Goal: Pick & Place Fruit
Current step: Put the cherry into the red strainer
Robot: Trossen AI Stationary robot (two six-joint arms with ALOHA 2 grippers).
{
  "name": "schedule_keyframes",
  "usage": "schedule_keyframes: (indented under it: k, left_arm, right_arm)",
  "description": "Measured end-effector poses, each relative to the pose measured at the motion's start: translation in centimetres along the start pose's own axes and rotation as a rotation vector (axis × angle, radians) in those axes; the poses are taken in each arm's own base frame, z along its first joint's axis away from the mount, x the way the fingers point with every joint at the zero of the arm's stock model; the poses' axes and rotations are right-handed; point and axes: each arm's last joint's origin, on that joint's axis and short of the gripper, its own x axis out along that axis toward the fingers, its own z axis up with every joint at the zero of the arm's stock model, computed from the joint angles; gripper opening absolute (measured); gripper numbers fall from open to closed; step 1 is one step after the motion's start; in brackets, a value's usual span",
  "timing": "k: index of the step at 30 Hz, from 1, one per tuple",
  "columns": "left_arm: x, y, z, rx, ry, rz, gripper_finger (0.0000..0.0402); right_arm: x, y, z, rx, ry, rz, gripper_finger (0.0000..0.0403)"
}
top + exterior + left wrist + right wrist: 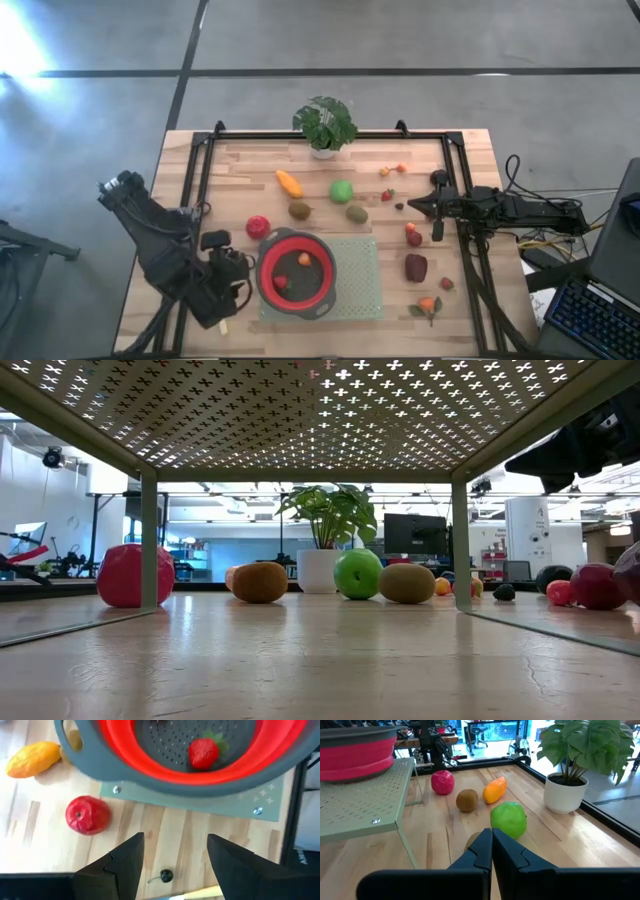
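High view: orange elongated piece (289, 183) lies diagonal, beside kiwi (300, 210).

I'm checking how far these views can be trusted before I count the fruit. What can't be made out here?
- Colander contents: high view shows two small pieces, too small to name; left wrist view shows a strawberry, the rest cut off by the edge.
- Second kiwi: right wrist view, hidden behind the right gripper, which is shut.
- Tiny fruits near the plant: too small to identify.
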Motion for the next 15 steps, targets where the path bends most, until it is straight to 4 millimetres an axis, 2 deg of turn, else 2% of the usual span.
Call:
schedule_keyframes:
  k: [7, 15]
  left_arm:
    - [1.3, -0.4, -1.9, -0.030, 0.024, 0.063, 0.0222]
    - [3.9, 0.7, -4.5, -0.125, 0.148, 0.145, 0.0222]
  right_arm:
    - [0.0, 0.0, 0.0, 0.000, 0.000, 0.000, 0.0009]
    - [0.0, 0.0, 0.0, 0.000, 0.000, 0.000, 0.0008]
